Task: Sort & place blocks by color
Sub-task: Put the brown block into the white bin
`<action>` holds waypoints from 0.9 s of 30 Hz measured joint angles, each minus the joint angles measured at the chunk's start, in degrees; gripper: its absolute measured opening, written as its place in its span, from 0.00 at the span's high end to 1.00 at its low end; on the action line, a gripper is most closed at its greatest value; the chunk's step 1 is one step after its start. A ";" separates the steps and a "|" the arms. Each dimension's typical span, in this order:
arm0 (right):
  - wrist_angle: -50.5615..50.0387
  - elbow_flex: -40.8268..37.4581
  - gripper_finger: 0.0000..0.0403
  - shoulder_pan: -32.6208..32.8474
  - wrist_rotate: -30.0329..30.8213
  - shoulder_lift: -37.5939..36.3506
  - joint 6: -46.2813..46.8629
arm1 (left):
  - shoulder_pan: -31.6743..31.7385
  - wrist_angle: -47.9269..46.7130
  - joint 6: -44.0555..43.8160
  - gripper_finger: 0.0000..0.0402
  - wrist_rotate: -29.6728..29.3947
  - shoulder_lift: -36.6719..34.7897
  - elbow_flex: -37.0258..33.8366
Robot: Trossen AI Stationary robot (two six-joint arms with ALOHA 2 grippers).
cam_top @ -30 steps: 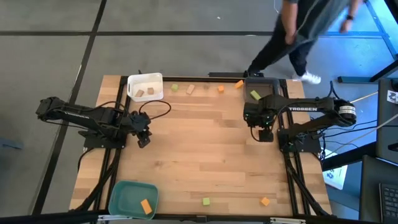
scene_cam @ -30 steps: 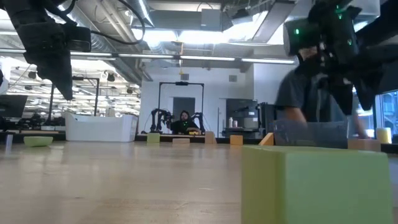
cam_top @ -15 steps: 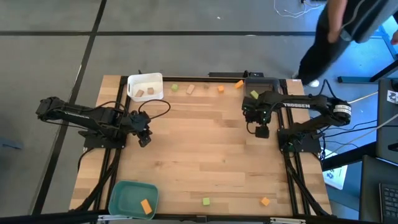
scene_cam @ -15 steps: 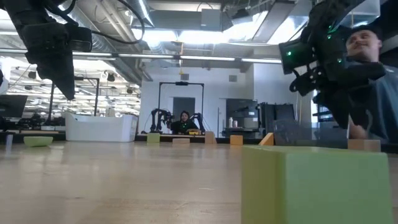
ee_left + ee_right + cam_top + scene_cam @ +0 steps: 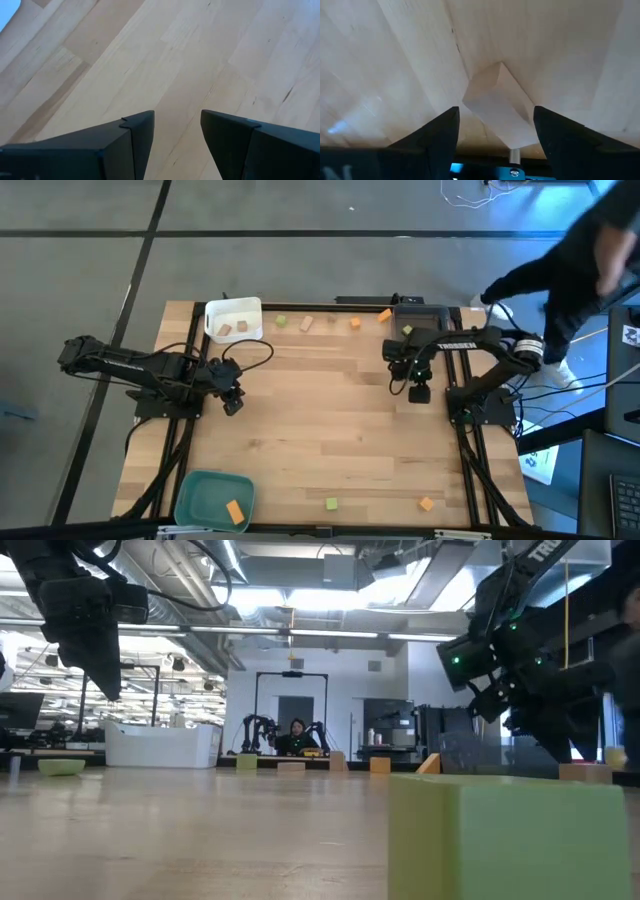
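Note:
Small blocks lie along the far edge: a green one [image 5: 281,321], a tan one [image 5: 306,323] and two orange ones [image 5: 354,323], [image 5: 385,314]. Two tan blocks rest in the white tray [image 5: 233,308]. One green block [image 5: 408,332] sits in the grey tray [image 5: 432,313], and an orange one [image 5: 235,512] in the teal tray [image 5: 205,492]. Near the near edge lie a green block [image 5: 331,503] [image 5: 510,835] and an orange one [image 5: 427,503]. My right gripper [image 5: 418,391] [image 5: 496,117] is open over a pale tan block [image 5: 495,107]. My left gripper [image 5: 232,404] [image 5: 177,132] hangs open over bare wood. My right gripper has the tan block between its two open fingers [image 5: 451,125], coming from above and pointing down. The block sits turned, with its side corners [image 5: 466,102] toward the fingers' inner faces. It is resting on the table.
A person in dark clothes [image 5: 570,255] moves past the table's far right corner. Cables and the arms' bases stand along the left and right edges. The middle of the wooden table [image 5: 320,420] is bare boards.
My right gripper has drifted slightly toward the table's left and far edge, and its wrist has turned and tipped. The person behind the table has walked off toward the right.

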 joint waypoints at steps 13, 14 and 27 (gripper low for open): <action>6.04 0.07 0.37 0.02 0.24 6.84 -2.18 | 0.00 -0.04 -0.30 0.61 0.04 0.01 -0.01; 6.25 0.07 0.37 0.02 0.24 6.87 -2.14 | 0.00 -0.04 -0.30 0.61 0.04 0.00 -0.01; 6.64 0.13 0.37 0.02 0.24 6.92 -0.64 | 0.00 -0.04 -0.30 0.61 -0.03 0.00 -0.02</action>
